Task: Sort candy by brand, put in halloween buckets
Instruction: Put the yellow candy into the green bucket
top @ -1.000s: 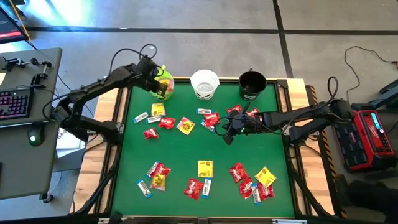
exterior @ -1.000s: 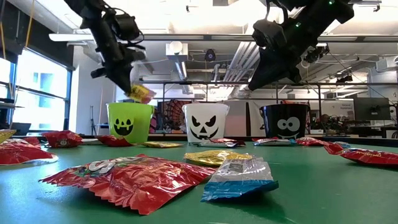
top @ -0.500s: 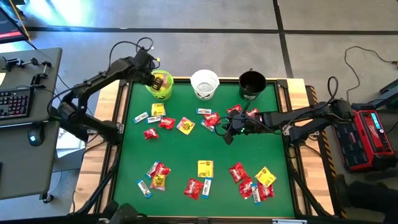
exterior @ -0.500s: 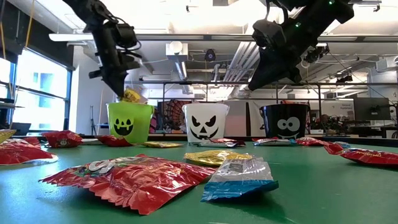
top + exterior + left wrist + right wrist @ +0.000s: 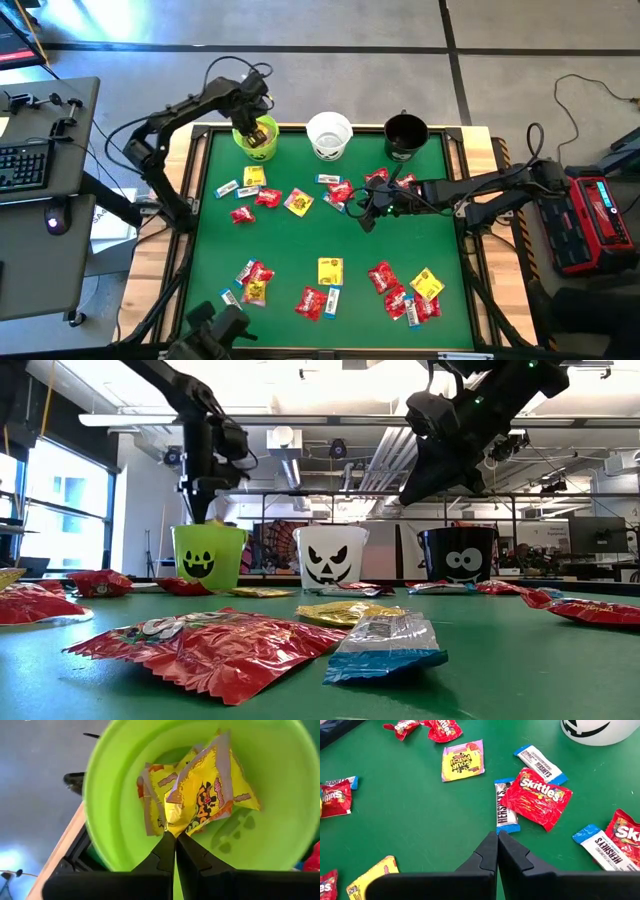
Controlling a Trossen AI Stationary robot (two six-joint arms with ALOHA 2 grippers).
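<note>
The lime green bucket [image 5: 257, 138] stands at the far left of the green mat, next to the white bucket [image 5: 329, 135] and the black bucket [image 5: 405, 134]. My left gripper [image 5: 175, 836] points down into the green bucket, shut on a yellow packet [image 5: 205, 795]; a second yellow packet [image 5: 152, 795] lies behind it inside. My right gripper [image 5: 497, 836] hovers shut above the mat right of centre, near a red packet [image 5: 540, 797] and a blue-and-white bar [image 5: 506, 809], touching nothing. Several yellow, red and blue-and-white candies lie flat on the mat. My left gripper pinches the yellow packet by its edge [image 5: 172, 826] between its two fingertips, coming from above and pointing down. The packet hangs below the fingers inside the green bucket [image 5: 208, 554]; whether its lower end rests on the bucket's floor cannot be told.
Candy lies in a band across the mat's middle [image 5: 290, 198] and in clusters along the near edge [image 5: 320, 285]. A bare strip of mat [image 5: 300, 240] runs between them. A desk with a keyboard [image 5: 25, 165] stands left of the table, red equipment [image 5: 600, 215] to its right.
My left gripper has swung from a slant to pointing straight down over the green bucket and has lowered the yellow packet from above the rim into it, staying shut on it. The right arm has kept still.
</note>
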